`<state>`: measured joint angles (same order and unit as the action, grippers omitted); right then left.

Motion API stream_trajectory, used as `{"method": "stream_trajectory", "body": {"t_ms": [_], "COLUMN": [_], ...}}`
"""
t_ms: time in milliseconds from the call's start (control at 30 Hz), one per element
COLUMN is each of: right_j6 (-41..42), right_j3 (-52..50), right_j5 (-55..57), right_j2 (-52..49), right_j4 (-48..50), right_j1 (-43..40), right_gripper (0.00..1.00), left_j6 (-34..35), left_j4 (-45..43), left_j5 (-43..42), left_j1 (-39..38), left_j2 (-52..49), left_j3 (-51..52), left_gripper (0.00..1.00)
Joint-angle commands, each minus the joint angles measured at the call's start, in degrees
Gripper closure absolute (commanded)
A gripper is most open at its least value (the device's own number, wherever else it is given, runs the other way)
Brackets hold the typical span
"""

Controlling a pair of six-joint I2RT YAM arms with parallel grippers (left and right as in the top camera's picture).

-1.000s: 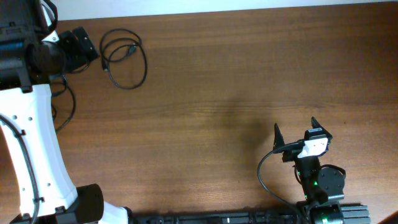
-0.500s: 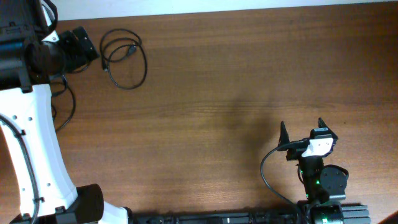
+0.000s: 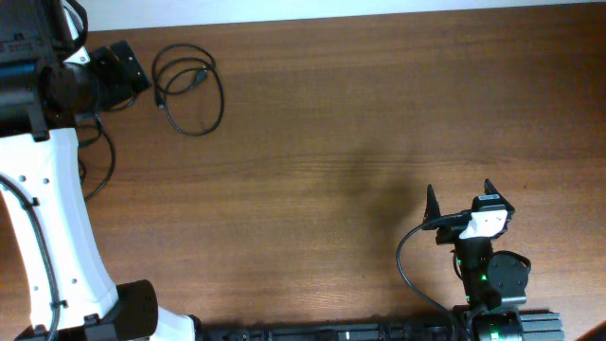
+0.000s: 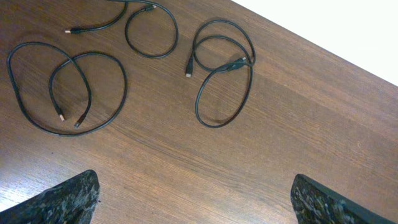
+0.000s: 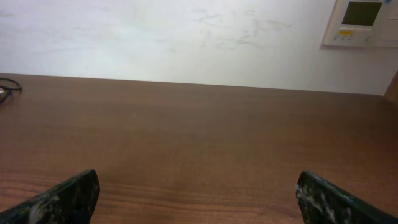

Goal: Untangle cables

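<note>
Three thin black cables lie apart as loose loops at the table's far left. In the left wrist view one double loop [image 4: 68,87] is at the left, one loop with a tail [image 4: 149,28] at the top, and one folded loop [image 4: 224,68] in the middle. The overhead view shows one loop [image 3: 189,90] in full and a second cable [image 3: 102,161] partly hidden by the left arm. My left gripper [image 4: 199,205] is open and empty above the wood, short of the cables; it also shows in the overhead view [image 3: 128,68]. My right gripper [image 3: 462,201] is open and empty near the front right, and its wrist view [image 5: 199,202] shows the same.
The brown wooden table [image 3: 360,114] ends at a white wall along its far edge [image 5: 186,37]. A wall control panel [image 5: 364,22] hangs at the upper right. The white left arm [image 3: 47,208] covers the table's left side. A bit of cable [image 5: 6,87] shows at the far left.
My right gripper has shifted slightly to the right, then stopped. The left arm and the cables have not moved.
</note>
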<state>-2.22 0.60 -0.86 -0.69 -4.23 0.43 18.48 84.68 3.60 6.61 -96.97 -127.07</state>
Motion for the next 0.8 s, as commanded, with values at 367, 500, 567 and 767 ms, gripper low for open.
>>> {"method": "stream_trajectory", "body": {"t_ms": [367,500,567,767], "right_j6": [-0.3,-0.3,-0.3,-0.3], "right_j3": [-0.3,-0.3,-0.3,-0.3], "right_j5": [0.9,0.9,0.9,0.9], "right_j2": [0.4,0.4,0.4,0.4], "right_j4": [-0.4,-0.4,-0.4,-0.4], "right_j1": [0.3,0.3,0.3,0.3], "right_gripper": [0.02,0.02,0.02,0.02], "left_j6": [-0.2,-20.1,-30.5,-32.2], "left_j4": [-8.2,-26.8,-28.8,-59.8], "left_j5": [7.8,-4.3,-10.3,-18.0], "left_j1": [0.4,0.4,0.4,0.3], "left_j2": [37.9,63.3,68.7,75.7], "left_j3": [51.6,71.5,75.5,99.9], "left_gripper": [0.01,0.01,0.01,0.01]}}
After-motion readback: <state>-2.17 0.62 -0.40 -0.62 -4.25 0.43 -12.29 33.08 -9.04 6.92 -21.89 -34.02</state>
